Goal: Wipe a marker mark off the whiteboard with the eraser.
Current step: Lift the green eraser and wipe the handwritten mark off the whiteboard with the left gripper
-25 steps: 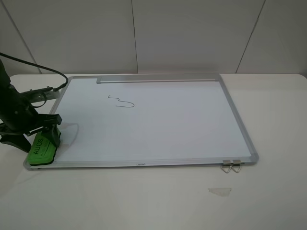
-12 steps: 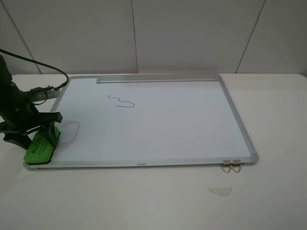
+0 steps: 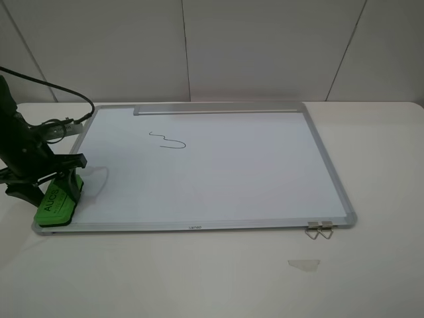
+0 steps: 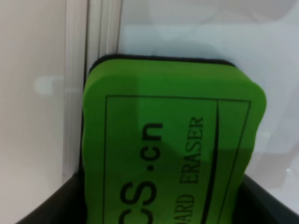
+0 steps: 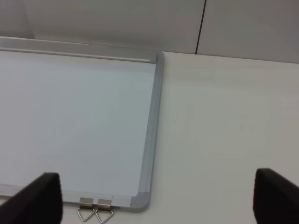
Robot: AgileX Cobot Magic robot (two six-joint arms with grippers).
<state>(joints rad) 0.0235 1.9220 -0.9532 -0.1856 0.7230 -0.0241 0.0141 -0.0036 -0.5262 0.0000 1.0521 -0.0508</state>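
The whiteboard (image 3: 218, 172) lies flat on the table, with the marker mark (image 3: 169, 140), a thin dark squiggle, on its far-left part. The green eraser (image 3: 55, 201) rests over the board's near-left corner, partly on the frame. My left gripper (image 3: 50, 184) is shut on the eraser (image 4: 173, 140), whose lettered top fills the left wrist view between dark fingers (image 4: 51, 207). My right gripper (image 5: 156, 200) is open in front of the whiteboard's (image 5: 70, 116) near-right corner and holds nothing. The exterior view does not show it.
Two small metal hanger clips (image 3: 319, 230) stick out from the board's near-right corner, also seen as clips (image 5: 96, 212) in the right wrist view. A scrap of clear tape (image 3: 303, 264) lies on the white table in front. A black cable (image 3: 53, 89) trails behind the left arm.
The left gripper closed on the eraser at the board's near-left corner. The mark is unchanged.
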